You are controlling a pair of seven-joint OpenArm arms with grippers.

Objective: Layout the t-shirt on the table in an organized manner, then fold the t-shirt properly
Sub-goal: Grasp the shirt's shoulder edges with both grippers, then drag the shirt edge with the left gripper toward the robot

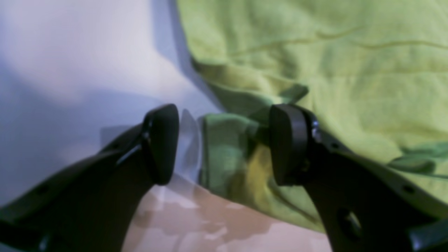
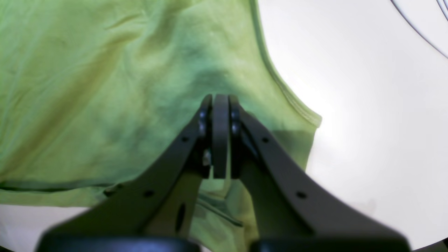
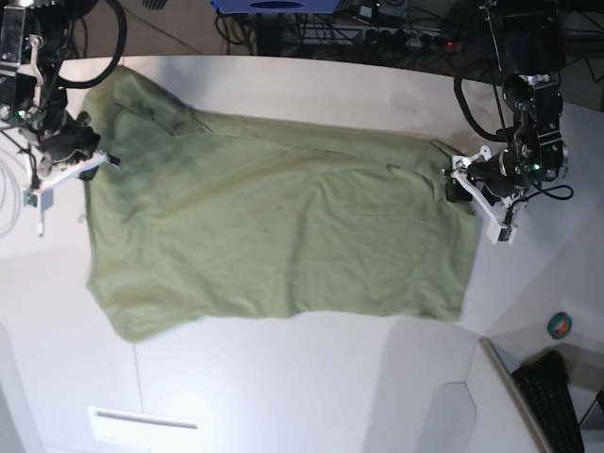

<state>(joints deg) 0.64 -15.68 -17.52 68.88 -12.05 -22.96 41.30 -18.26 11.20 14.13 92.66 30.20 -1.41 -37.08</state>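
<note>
The olive-green t-shirt [image 3: 283,226] lies spread across the white table [image 3: 283,387], with wrinkles and its upper left corner bunched. My left gripper [image 3: 460,184] is at the shirt's right edge. In the left wrist view that gripper [image 1: 224,145] stands open, and a folded bit of the shirt's edge [image 1: 227,154] lies between its fingers [image 1: 288,145]. My right gripper [image 3: 99,156] is at the shirt's left edge. In the right wrist view it [image 2: 220,136] is shut, its pads together just above the t-shirt [image 2: 87,87].
A green tape roll [image 3: 560,326] and a dark keyboard [image 3: 557,396] sit beyond the table's lower right edge. White cables [image 3: 9,208] hang at the left. A dark cable [image 2: 420,31] crosses bare table [image 2: 367,105]. A white label [image 3: 142,420] lies near the front edge.
</note>
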